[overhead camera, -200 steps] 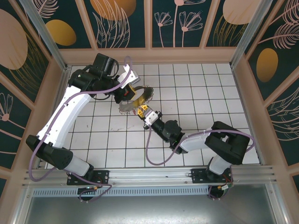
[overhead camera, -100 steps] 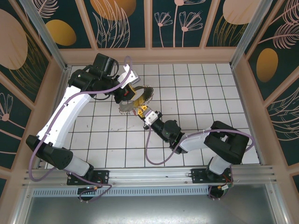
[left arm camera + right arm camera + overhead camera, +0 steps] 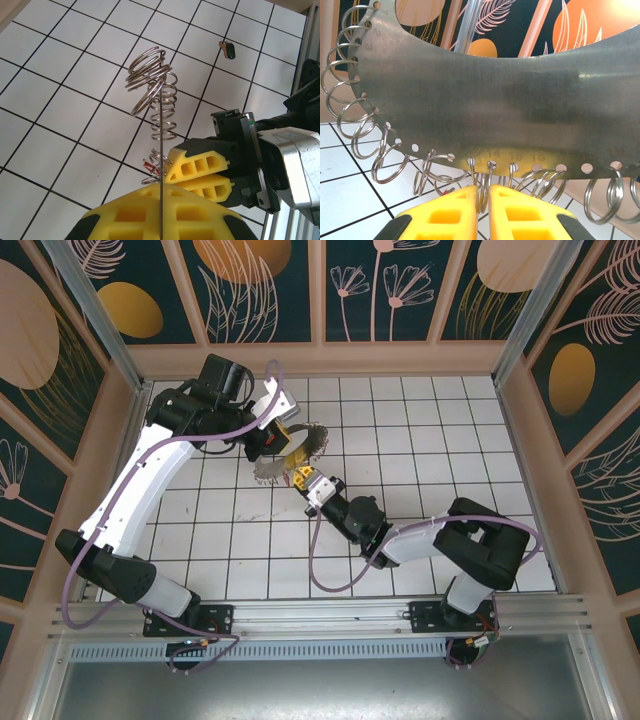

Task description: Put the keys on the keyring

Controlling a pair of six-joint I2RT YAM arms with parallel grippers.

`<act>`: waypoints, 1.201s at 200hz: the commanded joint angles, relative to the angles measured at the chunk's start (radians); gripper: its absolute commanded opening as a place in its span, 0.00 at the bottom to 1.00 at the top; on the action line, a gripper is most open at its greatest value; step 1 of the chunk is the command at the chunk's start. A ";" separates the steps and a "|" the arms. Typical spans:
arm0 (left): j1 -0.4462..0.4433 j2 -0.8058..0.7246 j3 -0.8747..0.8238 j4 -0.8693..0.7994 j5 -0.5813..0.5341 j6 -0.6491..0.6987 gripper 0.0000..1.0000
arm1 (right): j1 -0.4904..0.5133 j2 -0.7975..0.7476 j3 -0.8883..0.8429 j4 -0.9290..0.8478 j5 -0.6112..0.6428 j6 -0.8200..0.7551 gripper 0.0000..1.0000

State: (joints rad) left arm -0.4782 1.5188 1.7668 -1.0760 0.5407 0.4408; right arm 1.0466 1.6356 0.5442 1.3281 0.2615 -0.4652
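My left gripper (image 3: 162, 206) is clenched on the keyring (image 3: 510, 100), held edge-on between its jaws. My right gripper (image 3: 482, 202) is still part open around a small ring (image 3: 485, 181) on the rim, with a red key (image 3: 149, 163) just beside its tips.

Your desk (image 3: 420, 440) is white, with dark lines that cut it into squares. From the left wrist you can see one small dark thing (image 3: 228, 49) lying on a square, well apart from the rest. A purple cable (image 3: 312, 562) loops low over the desk; you can't tell if it touches.
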 commanded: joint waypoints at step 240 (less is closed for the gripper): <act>0.076 0.035 -0.215 0.358 0.042 -0.391 0.21 | -0.129 -0.170 -0.114 -0.126 -0.275 0.212 0.00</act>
State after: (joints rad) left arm -0.4175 1.5440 1.5948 -0.8188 0.5385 0.1333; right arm 0.9531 1.5188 0.4538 1.2152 0.0982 -0.3286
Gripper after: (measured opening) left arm 0.202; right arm 0.052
